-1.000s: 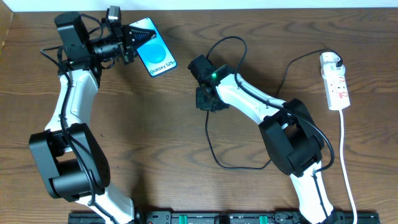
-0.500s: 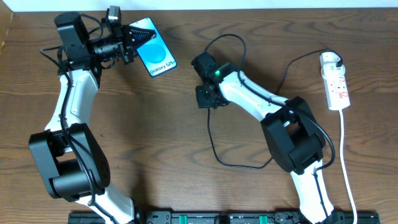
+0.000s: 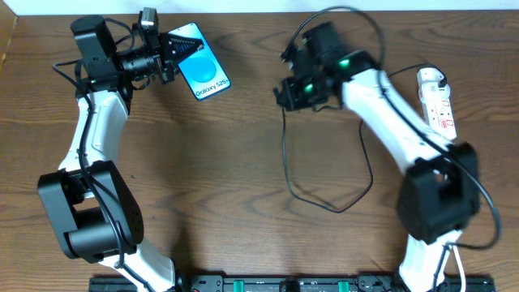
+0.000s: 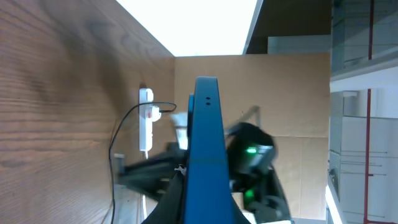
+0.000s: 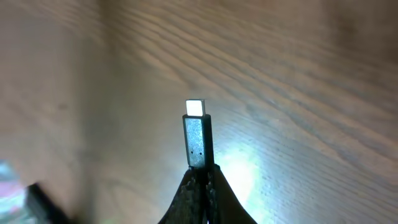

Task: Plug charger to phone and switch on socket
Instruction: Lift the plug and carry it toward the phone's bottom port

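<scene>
**One phone, one cable, one strip, two grippers**

We count one small rectangular smartphone point(image 3: 204, 73) with a bright blue screen, one long thin black charger cable point(image 3: 285, 154), and one white elongated power strip point(image 3: 439, 112) with red markings. There are also two black grippers on white arms, all over a brown wooden table point(image 3: 203, 203).

The left gripper point(image 3: 180, 47) is clenched on the phone's upper-left end. In the left wrist view the phone shows edge-on, pinched between the fingers.

Right of the phone and well apart, the right gripper point(image 3: 285, 93) is clamped on the cable's plug end. The metal plug tip point(image 5: 197, 140) pokes out past the fingers, above the wood. From there the cable hangs down and loops on the table to the phone's lower right.

The strip lies far right of the phone, with the white adapter point(image 3: 430, 79) sitting at its top end. The right arm point(image 3: 389, 113) stretches across between phone and strip. We can't tell whether the switch is on.
</scene>
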You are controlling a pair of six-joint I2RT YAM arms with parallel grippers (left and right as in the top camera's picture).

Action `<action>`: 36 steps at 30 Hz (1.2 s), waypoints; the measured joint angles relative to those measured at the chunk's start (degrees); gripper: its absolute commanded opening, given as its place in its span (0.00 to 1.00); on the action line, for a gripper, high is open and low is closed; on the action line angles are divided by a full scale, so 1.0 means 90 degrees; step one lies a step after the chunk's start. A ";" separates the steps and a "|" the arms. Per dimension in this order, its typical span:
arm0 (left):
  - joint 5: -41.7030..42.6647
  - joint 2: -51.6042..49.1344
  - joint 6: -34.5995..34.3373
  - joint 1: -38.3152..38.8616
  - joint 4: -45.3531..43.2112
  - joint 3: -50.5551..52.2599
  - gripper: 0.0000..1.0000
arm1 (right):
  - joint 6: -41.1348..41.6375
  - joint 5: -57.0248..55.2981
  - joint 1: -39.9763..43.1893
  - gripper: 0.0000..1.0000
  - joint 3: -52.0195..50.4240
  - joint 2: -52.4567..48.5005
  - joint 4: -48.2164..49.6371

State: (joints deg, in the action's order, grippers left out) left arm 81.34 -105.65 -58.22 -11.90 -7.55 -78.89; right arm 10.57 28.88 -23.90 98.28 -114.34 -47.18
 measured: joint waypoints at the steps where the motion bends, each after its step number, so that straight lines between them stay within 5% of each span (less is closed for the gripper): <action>1: 0.0000 0.0000 0.0000 -0.0002 0.0000 0.0000 0.07 | -0.0107 0.0129 0.0046 0.01 0.0015 0.0143 -0.0066; 21: -0.0002 0.0000 0.0000 0.0000 0.0000 0.0000 0.07 | -0.0522 0.0675 -0.0843 0.01 0.0027 0.1081 -0.0532; 36: 0.0000 0.0000 0.0202 0.0024 0.0000 0.0000 0.07 | 0.0614 -0.0112 -0.1569 0.01 0.0027 0.1081 0.0265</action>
State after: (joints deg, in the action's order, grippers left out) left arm 81.34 -105.65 -56.40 -11.68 -7.55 -78.89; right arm 16.10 27.88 -38.02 98.52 -104.62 -44.80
